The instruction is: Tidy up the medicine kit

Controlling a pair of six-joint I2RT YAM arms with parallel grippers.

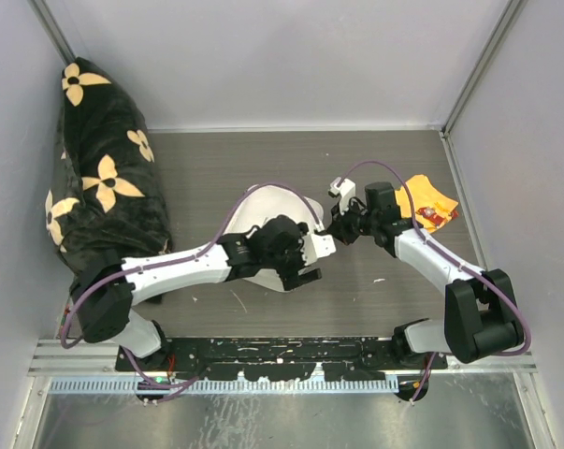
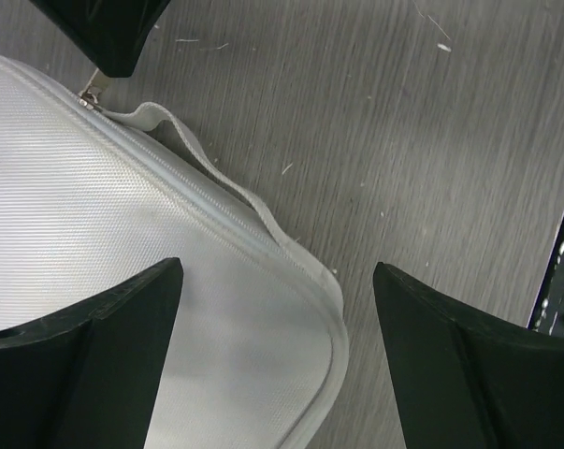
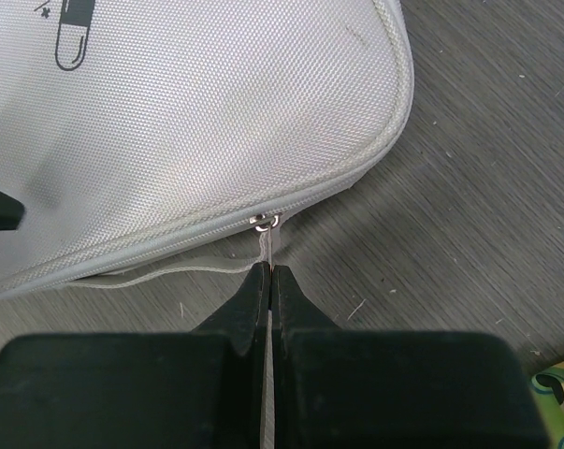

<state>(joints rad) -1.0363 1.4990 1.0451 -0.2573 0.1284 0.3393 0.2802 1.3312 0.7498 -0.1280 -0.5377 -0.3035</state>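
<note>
The zip step of the task appears to be in hand: the right gripper (image 3: 267, 271) is pinching the zipper pull (image 3: 265, 236) of the medicine kit (image 3: 197, 122), its two fingers pressed together on the thin tab with no gap showing. The slider is sitting near a rounded corner of the kit. From these views it cannot be told which way the zip is meant to run, nor whether the teeth past the slider are parted. The kit is lying flat on the grey wood-grain tabletop (image 1: 375, 168) between the two arms, with its pill mark (image 3: 74, 37) facing up and most of it hidden under the left arm in the top view. The left gripper (image 2: 277, 267) is hovering above the kit's near corner with its fingers spread wide and nothing between them. One finger is over the white fabric and the other over bare table, and the carry strap (image 2: 197, 154) is trailing loose just beside the seam. The next move likely calls for the left gripper to come down and steady the case, so that the soft shell is not dragged along. The right arm would then draw the pull along the seam line, following the curve instead of tugging outward. The right arm is reaching inward from its base with the wrist low and the fingers pointing at the kit's edge. An orange-yellow packet (image 1: 429, 206) is lying well apart from the kit, beyond the right wrist.
</note>
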